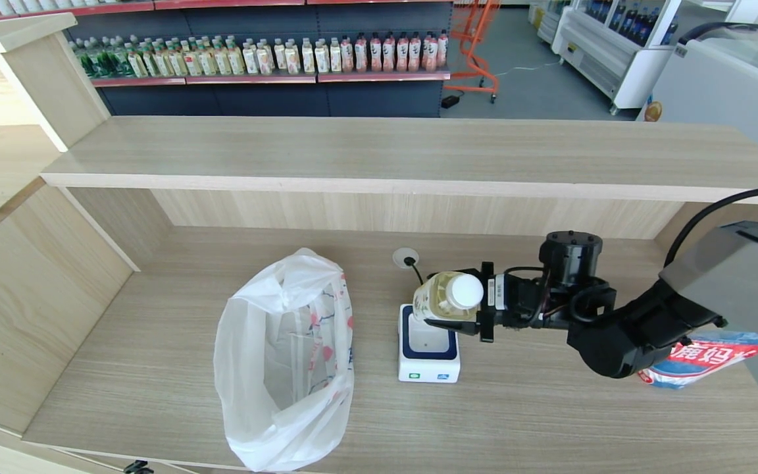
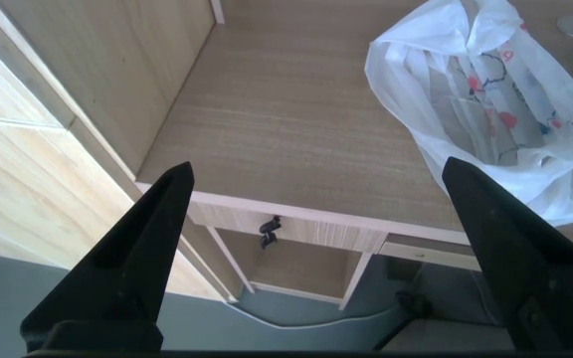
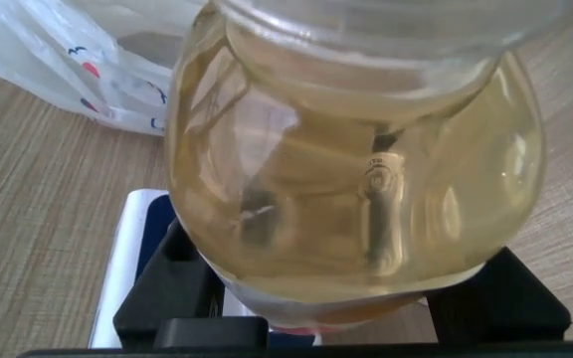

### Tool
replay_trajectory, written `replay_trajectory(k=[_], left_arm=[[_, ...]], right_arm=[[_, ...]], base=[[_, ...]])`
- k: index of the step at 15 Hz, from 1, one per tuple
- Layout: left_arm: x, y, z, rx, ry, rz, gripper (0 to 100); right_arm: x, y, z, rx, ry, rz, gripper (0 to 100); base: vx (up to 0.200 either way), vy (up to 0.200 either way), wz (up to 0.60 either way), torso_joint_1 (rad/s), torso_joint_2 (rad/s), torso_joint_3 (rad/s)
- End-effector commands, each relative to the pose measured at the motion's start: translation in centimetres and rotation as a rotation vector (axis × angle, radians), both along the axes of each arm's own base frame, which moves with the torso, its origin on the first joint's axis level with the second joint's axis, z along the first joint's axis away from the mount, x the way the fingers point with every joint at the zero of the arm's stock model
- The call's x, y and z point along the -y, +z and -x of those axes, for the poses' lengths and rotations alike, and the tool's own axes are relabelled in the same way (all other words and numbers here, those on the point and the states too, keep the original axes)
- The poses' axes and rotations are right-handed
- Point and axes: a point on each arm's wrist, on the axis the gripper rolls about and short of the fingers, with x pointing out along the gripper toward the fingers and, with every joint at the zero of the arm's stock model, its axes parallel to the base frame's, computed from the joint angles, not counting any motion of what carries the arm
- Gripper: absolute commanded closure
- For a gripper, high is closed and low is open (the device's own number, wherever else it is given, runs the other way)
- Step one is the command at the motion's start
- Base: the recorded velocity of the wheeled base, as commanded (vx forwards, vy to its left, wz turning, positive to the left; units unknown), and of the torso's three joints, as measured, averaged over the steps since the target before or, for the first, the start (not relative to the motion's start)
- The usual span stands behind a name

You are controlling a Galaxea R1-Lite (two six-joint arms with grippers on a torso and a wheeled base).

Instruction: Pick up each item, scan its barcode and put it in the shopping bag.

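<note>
The right pincer (image 1: 450, 301) is clamped on a clear bottle (image 1: 441, 293) of pale yellow drink with a white cap, its 2 fingers on either side of the body. The bottle hangs directly over the white scanner (image 1: 428, 359) on the bench (image 1: 550, 408). Just to the scanner's left stands the white shopping bag (image 1: 287, 355), mouth open. A red, white and blue packet (image 1: 708, 359) lies at the bench's right, partly behind the arm. The left pincer (image 2: 316, 179) is spread wide and holds nothing, off the bench's near edge.
</note>
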Motion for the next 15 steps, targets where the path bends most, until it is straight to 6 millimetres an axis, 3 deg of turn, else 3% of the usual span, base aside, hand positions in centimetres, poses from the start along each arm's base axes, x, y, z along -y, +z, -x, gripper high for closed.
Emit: replay_trajectory(k=[1,3,6,8,10,13,15], left_arm=[[0.0,0.0,0.0,0.0,0.0,0.0,0],[0.0,0.0,0.0,0.0,0.0,0.0,0],[0.0,0.0,0.0,0.0,0.0,0.0,0],[0.0,0.0,0.0,0.0,0.0,0.0,0],[0.0,0.0,0.0,0.0,0.0,0.0,0],[0.0,0.0,0.0,0.0,0.0,0.0,0],[0.0,0.0,0.0,0.0,0.0,0.0,0]], right_arm=[[-0.1,-0.1,-0.2,0.006,0.002,-0.001,100],[0.2,0.6,0.1,0.001,-0.004,-0.011,100],[1.9,5.1,2.5,-0.171,-0.041,-0.111,100],[3.4,10.9,6.6,-0.373,-0.041,-0.247,100],[4.6,13.4,10.4,-0.546,-0.032,-0.327,100],[6.9,12.7,14.2,-0.743,-0.115,-0.316,100],[7.5,12.1,15.4,-0.827,-0.169,-0.301,100]], base=[[0.0,0.0,0.0,0.0,0.0,0.0],[0.0,0.0,0.0,0.0,0.0,0.0],[0.0,0.0,0.0,0.0,0.0,0.0],[0.0,0.0,0.0,0.0,0.0,0.0],[0.0,0.0,0.0,0.0,0.0,0.0],[0.0,0.0,0.0,0.0,0.0,0.0],[0.0,0.0,0.0,0.0,0.0,0.0]])
